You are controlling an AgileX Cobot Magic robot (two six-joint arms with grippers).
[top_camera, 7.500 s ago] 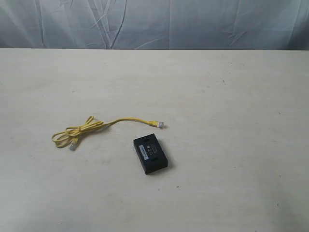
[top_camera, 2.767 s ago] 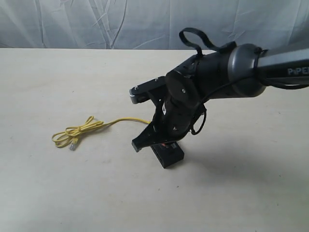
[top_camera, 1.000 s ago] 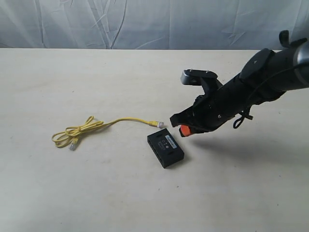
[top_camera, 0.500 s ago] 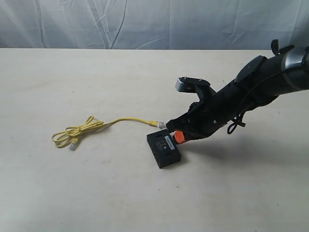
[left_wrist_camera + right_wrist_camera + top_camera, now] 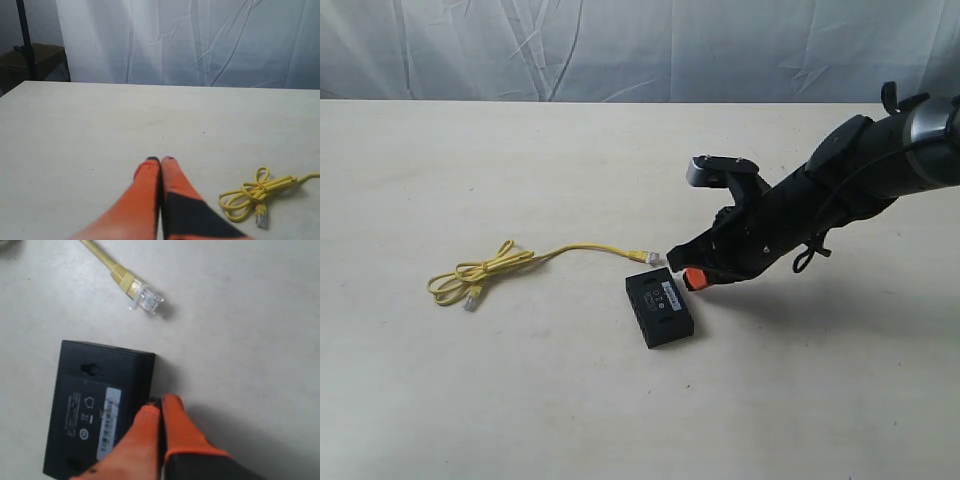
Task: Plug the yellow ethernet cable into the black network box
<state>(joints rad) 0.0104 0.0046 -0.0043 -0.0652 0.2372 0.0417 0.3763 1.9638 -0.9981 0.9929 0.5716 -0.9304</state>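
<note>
The black network box [image 5: 659, 307] lies flat on the table with its pale label [image 5: 109, 422] facing up. My right gripper [image 5: 691, 277] is shut and empty, its orange tips [image 5: 161, 402] against the box's right side edge. The yellow ethernet cable [image 5: 520, 264] lies to the left in a bundled loop, one clear plug [image 5: 649, 258] just beyond the box's far corner; that plug [image 5: 145, 298] shows close in the right wrist view. My left gripper [image 5: 160, 161] is shut and empty above bare table, with the cable's loop [image 5: 255, 194] and second plug [image 5: 261, 218] off to one side.
A pale table [image 5: 520, 400] carries everything. A wrinkled white cloth backdrop [image 5: 620, 50] hangs behind its far edge. A dark stand [image 5: 25, 45] and brown shelf sit beyond the table in the left wrist view.
My right gripper came in low towards the box and nudged it slightly left, then held against its side; it eased up a little in the last half second.
</note>
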